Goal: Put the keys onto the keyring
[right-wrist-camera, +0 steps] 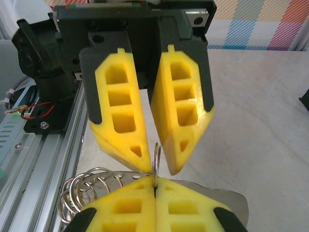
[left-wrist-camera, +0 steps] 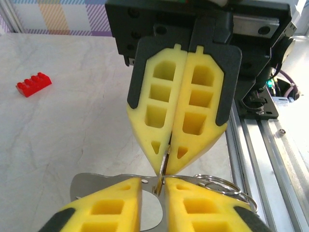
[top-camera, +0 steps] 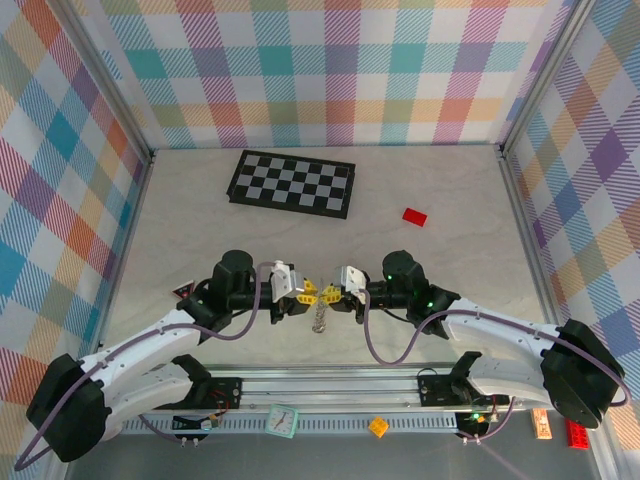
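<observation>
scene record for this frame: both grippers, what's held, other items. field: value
left gripper: fingers narrowly apart, either side of the thin silver wire ring
right gripper: fingers shut on the wire ring, tip to tip with the left gripper
ring pose: upright between the two grippers
coiled silver rings: bunched beside the right fingers
flat silver metal plate: beneath the right fingers, identity unclear
elsewhere: black-and-white chequered board far middle; red studded brick far right, both untouched

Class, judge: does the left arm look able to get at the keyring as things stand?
Probably yes: the keyring stands between the left gripper's slightly parted tips, with nothing in between; the right gripper holds it.
</observation>
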Controlling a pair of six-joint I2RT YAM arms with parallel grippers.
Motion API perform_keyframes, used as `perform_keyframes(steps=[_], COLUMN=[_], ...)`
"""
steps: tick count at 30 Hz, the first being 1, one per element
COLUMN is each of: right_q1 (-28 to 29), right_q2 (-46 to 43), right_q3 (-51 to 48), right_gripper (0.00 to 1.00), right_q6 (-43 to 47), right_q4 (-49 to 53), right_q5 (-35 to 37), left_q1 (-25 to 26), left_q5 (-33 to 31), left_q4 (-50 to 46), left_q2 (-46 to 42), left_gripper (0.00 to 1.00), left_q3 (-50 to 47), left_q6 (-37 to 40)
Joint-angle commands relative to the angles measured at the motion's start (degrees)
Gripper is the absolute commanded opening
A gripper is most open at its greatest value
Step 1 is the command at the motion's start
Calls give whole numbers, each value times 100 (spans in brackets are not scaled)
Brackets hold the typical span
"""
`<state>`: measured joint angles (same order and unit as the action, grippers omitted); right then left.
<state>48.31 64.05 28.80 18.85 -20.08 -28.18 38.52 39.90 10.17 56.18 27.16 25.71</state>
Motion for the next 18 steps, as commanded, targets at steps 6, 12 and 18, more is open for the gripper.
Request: perform_keyframes(steps=[6, 12, 18], right_q1=[-33, -31, -7], right_q2=[48, -266, -367], right_q3=[142, 276, 821], right_gripper=[0, 32, 34], right_q6=[7, 418, 819], right_q4=[-67, 870, 2126], right_q5=[-198, 583, 766], left_q1=[85, 103, 255], left_q5=[158, 8, -353], left_q4=[266, -176, -1236], left_q2=[-31, -219, -179], left_gripper=[3, 0, 0], left_q3=[168, 330, 788], left_q6=[91, 207, 579])
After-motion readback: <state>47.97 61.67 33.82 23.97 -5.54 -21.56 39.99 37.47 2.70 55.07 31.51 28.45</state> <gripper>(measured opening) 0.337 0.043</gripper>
